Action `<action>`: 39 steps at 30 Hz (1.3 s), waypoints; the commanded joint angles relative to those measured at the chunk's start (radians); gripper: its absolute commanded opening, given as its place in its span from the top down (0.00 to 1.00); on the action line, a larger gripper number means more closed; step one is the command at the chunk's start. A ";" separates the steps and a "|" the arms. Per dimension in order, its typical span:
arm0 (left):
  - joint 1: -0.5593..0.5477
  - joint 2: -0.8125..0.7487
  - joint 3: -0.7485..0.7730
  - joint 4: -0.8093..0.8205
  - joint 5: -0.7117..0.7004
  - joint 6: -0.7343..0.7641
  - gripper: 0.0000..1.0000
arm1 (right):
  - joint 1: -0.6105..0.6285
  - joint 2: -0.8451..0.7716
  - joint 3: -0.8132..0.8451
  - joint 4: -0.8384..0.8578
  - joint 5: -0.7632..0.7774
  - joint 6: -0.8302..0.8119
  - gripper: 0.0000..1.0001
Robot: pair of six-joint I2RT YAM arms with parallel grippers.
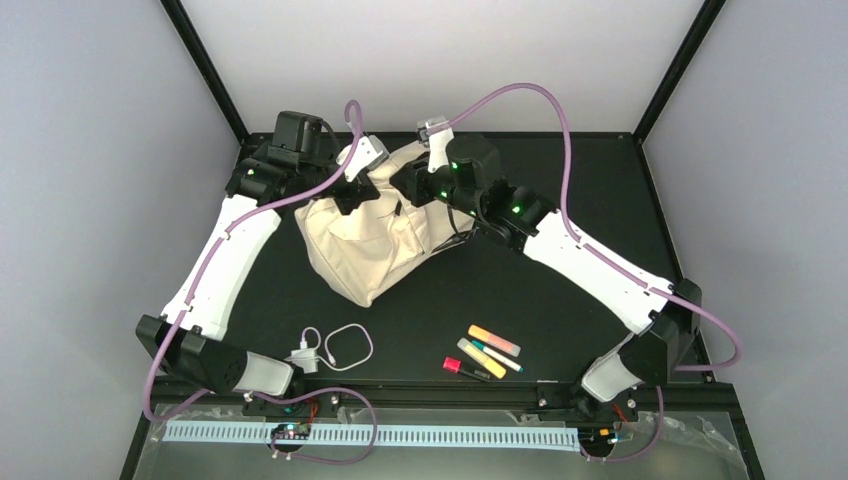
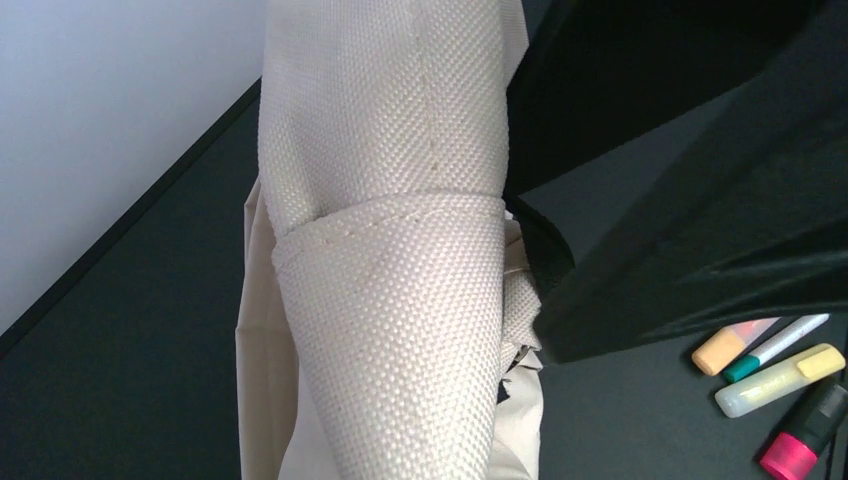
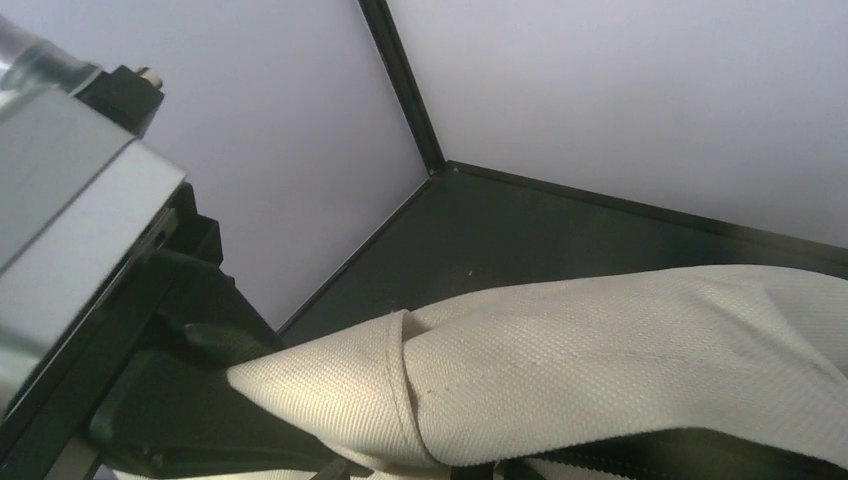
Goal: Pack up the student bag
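On the black table (image 1: 560,290), in the overhead view, the left gripper (image 1: 352,195) is set at eleven o'clock of the student bag (image 1: 375,245). It is clamped tight on a fold of cream fabric at the bag's upper edge. In the left wrist view that fold is seen close up, with a black finger (image 2: 680,250) pressed against its three o'clock side.

A white cable (image 1: 340,345) is coiled loosely at six o'clock of the bag, well apart from it.

The bag itself is slumped near the middle of the table, towards twelve o'clock, between the two grippers. A dark zipper (image 3: 700,455) is seen along the lower edge of the right wrist view.

The right gripper (image 1: 408,188) is placed at one o'clock of the bag, against its upper edge. How wide its jaws stand, and whether any fabric is held, cannot be told.

At four o'clock of the bag, an orange highlighter (image 1: 494,340), a yellow highlighter (image 1: 482,358), a green-capped pen (image 1: 497,357) and a pink marker (image 1: 465,369) are laid close together.
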 commanded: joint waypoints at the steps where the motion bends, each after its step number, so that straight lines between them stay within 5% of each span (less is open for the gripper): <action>1: -0.009 -0.055 0.031 0.034 0.052 -0.006 0.98 | -0.001 0.032 0.045 -0.022 0.011 -0.015 0.59; 10: -0.010 -0.056 0.037 0.023 0.064 0.001 0.98 | -0.001 0.029 -0.001 -0.059 -0.003 -0.047 0.60; 18: -0.011 -0.063 0.036 -0.011 0.072 0.031 0.98 | -0.007 0.005 0.007 -0.049 0.090 -0.099 0.99; 24: -0.011 -0.095 0.028 -0.114 0.018 0.153 0.98 | -0.184 -0.094 -0.075 -0.059 -0.002 -0.087 0.99; 29: -0.011 -0.106 0.048 -0.172 -0.010 0.214 0.98 | -0.383 -0.152 -0.223 -0.016 -0.284 -0.066 0.99; 39: 0.006 -0.112 0.091 -0.203 -0.051 0.231 0.98 | -0.539 -0.176 -0.428 -0.025 -0.324 -0.135 0.99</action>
